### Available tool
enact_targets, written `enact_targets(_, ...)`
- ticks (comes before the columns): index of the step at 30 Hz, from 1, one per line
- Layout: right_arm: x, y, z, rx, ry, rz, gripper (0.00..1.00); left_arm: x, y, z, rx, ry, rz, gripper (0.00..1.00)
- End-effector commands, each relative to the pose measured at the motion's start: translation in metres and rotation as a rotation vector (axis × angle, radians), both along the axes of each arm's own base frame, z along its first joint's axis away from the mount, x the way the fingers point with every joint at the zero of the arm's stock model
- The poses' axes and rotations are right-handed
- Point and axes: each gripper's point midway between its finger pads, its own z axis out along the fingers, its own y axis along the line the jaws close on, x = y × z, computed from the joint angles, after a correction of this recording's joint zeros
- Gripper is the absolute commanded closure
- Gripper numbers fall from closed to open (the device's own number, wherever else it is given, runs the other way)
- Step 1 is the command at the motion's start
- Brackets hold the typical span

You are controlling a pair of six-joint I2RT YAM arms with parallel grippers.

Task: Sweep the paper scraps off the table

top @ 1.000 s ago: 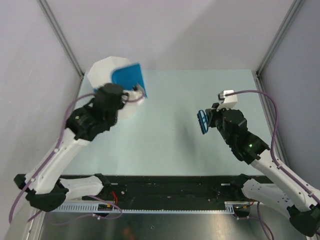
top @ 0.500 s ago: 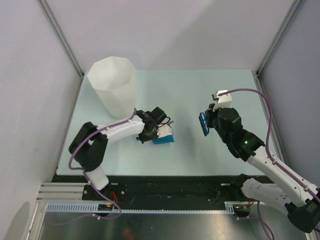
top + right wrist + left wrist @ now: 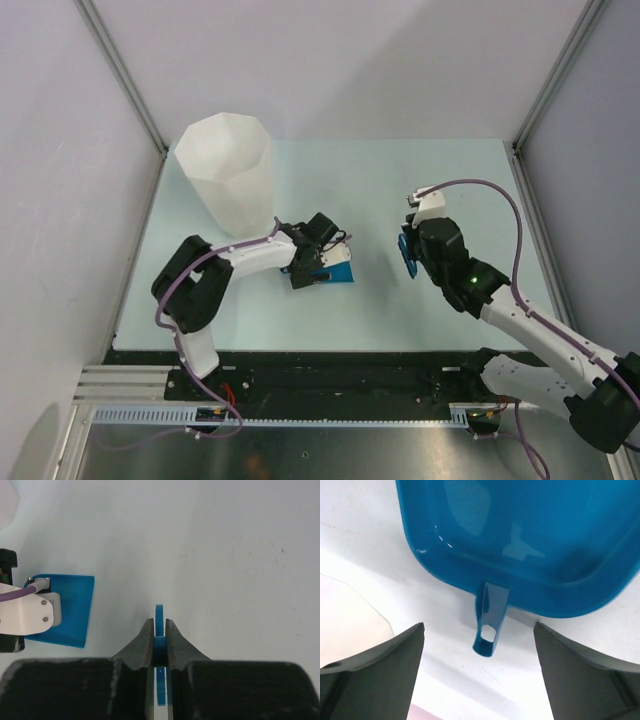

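A blue dustpan [image 3: 338, 272] lies flat on the table [image 3: 350, 185], just left of centre. My left gripper [image 3: 316, 262] hovers low over its near end and is open. In the left wrist view the pan [image 3: 520, 540] fills the top, and its short handle [image 3: 490, 625] sticks out between my spread fingers [image 3: 380, 670] without touching either. My right gripper [image 3: 412, 250] hangs right of centre, shut on the thin handle of a blue brush [image 3: 159, 614]. From the right wrist the dustpan [image 3: 75, 607] shows at the left. No paper scraps show in any view.
A tall white faceted bin [image 3: 228, 170] stands at the table's back left corner, behind the left arm. Grey walls close in the left, back and right sides. A black rail [image 3: 330, 375] runs along the front edge.
The left arm came away from the bin's rim, brought the dustpan down onto the table and opened its jaws off the handle. The right gripper drifted slightly left with the brush.
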Motion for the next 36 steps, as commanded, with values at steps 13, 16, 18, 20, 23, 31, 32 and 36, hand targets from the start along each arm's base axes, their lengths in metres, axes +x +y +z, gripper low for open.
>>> enact_targets(13,-0.009,0.155,-0.022,-0.274,-0.267,0.309,1.00,-0.054,0.013,0.153,-0.647,-0.099,0.019,0.00)
enact_targets(16,-0.025,0.190,-0.031,-0.321,-0.328,0.413,1.00,-0.061,0.037,0.147,-0.630,-0.136,0.078,0.00)
enact_targets(18,-0.023,0.201,-0.051,-0.394,-0.346,0.403,1.00,-0.063,0.054,0.139,-0.626,-0.146,0.140,0.00)
enact_targets(20,-0.025,0.214,-0.058,-0.461,-0.364,0.420,1.00,-0.060,0.070,0.134,-0.636,-0.150,0.212,0.00)
enact_targets(23,-0.029,0.235,-0.080,-0.558,-0.365,0.471,1.00,-0.060,0.084,0.126,-0.649,-0.140,0.276,0.00)
enact_targets(31,-0.031,0.250,-0.122,-0.677,-0.325,0.541,0.88,-0.063,0.094,0.117,-0.640,-0.136,0.312,0.00)
enact_targets(32,-0.032,0.252,-0.124,-0.675,-0.322,0.550,0.79,-0.062,0.095,0.117,-0.640,-0.137,0.314,0.00)
enact_targets(36,-0.038,0.252,-0.132,-0.702,-0.269,0.595,0.01,-0.061,0.098,0.114,-0.629,-0.136,0.318,0.00)
